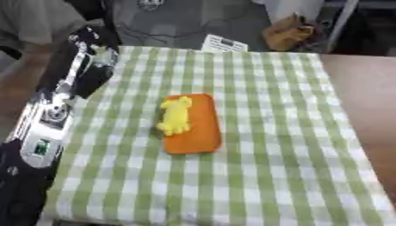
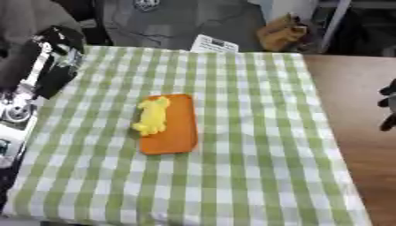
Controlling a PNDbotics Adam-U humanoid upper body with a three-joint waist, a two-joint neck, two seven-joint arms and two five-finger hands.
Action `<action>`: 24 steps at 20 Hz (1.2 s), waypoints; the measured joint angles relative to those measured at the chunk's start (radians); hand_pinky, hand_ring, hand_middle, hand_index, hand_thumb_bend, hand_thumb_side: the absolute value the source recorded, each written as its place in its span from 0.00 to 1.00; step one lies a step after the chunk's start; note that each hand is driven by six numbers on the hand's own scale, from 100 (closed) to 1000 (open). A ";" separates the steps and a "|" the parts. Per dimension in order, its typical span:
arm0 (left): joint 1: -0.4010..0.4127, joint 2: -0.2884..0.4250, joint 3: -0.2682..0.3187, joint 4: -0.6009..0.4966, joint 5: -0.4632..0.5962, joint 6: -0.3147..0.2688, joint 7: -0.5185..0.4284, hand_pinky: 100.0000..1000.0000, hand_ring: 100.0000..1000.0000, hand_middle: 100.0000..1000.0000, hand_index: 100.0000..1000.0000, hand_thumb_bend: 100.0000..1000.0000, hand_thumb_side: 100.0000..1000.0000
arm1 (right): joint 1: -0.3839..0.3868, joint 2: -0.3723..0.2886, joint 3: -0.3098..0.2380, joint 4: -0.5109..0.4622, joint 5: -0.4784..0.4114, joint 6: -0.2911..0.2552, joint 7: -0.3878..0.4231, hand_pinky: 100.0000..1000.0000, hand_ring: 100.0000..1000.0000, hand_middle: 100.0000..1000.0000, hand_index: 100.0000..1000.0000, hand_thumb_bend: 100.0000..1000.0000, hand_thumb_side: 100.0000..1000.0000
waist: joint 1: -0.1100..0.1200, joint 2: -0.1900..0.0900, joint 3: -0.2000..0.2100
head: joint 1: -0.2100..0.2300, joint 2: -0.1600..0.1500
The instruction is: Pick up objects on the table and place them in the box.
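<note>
Toy (image 1: 176, 115) on orange tray (image 1: 197, 132)

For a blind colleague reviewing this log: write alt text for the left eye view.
A yellow toy lies on an orange tray in the middle of a table covered with a green-and-white checked cloth. The robot's left arm stretches along the cloth's left edge toward the far corner, its hand near that corner. A white card sits at the far edge.
</note>
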 measured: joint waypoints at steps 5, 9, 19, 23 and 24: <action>-0.001 -0.011 0.000 -0.001 0.006 -0.002 0.007 0.61 0.68 0.74 0.80 0.00 0.94 | 0.000 0.000 0.000 0.000 0.000 0.000 0.002 0.27 0.52 0.52 0.82 0.02 0.61 | 0.000 0.000 -0.006 | -0.004 0.000; -0.002 -0.017 0.000 -0.001 0.010 0.000 0.012 0.61 0.69 0.74 0.80 0.00 0.94 | 0.000 0.000 0.000 0.000 0.000 0.000 0.003 0.27 0.52 0.52 0.82 0.02 0.61 | 0.000 0.000 -0.006 | -0.010 0.000; -0.015 -0.022 0.006 -0.008 0.025 -0.010 0.019 0.61 0.71 0.77 0.80 0.00 0.92 | 0.000 0.000 -0.002 -0.001 0.000 -0.001 0.004 0.27 0.52 0.52 0.82 0.01 0.61 | 0.000 0.000 0.014 | -0.036 0.000; -0.021 -0.022 0.010 -0.008 0.028 -0.013 0.022 0.61 0.70 0.76 0.80 0.00 0.92 | 0.000 0.000 -0.007 -0.001 0.000 -0.002 0.004 0.27 0.52 0.52 0.82 0.01 0.61 | 0.000 0.000 0.014 | -0.049 0.000; -0.022 -0.022 0.012 -0.008 0.029 -0.013 0.022 0.61 0.70 0.76 0.80 0.00 0.92 | 0.000 0.000 -0.007 -0.001 0.000 -0.002 0.004 0.27 0.52 0.52 0.82 0.01 0.61 | 0.000 0.000 0.014 | -0.050 0.000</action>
